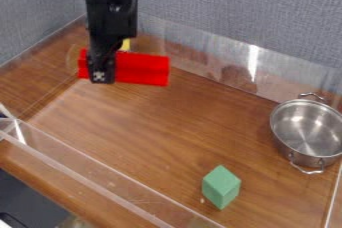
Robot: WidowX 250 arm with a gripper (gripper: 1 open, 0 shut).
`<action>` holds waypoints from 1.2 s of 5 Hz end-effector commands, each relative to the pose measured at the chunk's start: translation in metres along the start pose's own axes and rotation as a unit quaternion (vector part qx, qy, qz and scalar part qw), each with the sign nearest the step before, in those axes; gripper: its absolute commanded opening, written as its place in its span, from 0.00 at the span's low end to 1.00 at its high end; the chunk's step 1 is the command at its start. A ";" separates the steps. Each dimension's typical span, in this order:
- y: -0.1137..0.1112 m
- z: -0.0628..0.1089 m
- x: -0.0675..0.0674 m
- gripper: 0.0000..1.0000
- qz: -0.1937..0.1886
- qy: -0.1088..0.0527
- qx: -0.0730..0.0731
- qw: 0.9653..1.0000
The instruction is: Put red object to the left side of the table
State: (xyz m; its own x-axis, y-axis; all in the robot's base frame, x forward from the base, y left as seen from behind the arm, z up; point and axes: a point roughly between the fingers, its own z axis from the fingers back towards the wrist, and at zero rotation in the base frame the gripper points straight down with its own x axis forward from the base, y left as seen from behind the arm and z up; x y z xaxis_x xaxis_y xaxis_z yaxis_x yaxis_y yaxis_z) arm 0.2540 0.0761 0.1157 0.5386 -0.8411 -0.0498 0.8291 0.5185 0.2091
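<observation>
The red block (134, 68) sits in the table's (147, 122) far-left quarter, at about ten o'clock from the table's centre. It lies level, long axis running left to right across the view. The gripper (98, 72) is clamped on its left end and points steeply down. Whether the block's underside touches the wood or hangs just clear cannot be told from this single view.

Just behind the gripper, at twelve o'clock from the block, part of a yellow tub (123, 44) shows; the arm hides most of it. The far clear wall (201, 34) runs behind both. The steel pot (307, 130) stands well apart at four o'clock from the block, against the right edge. The green cube (222, 185) lies at five o'clock, near the front wall.

Judgement: the carry looks largely complete, since the block is already on the left side. The step in hand appears to be set-down.

Recommendations for this step:
- Lower straight down until the whole underside rests flat; the grip is at one end, so the free right end may sag or tip.
- Keep the block clear of the tub.
- Part the jaws only once the block is bearing on the wood.
- Withdraw vertically, so the fingers do not drag the block back toward the right.
</observation>
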 end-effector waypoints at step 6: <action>0.024 -0.059 0.005 0.00 -0.032 0.014 -0.012 0.999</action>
State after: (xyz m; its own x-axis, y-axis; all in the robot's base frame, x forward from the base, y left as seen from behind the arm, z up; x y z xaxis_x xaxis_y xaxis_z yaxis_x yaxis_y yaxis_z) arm 0.2775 0.0863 0.0490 0.4721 -0.8758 -0.1011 0.8791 0.4590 0.1288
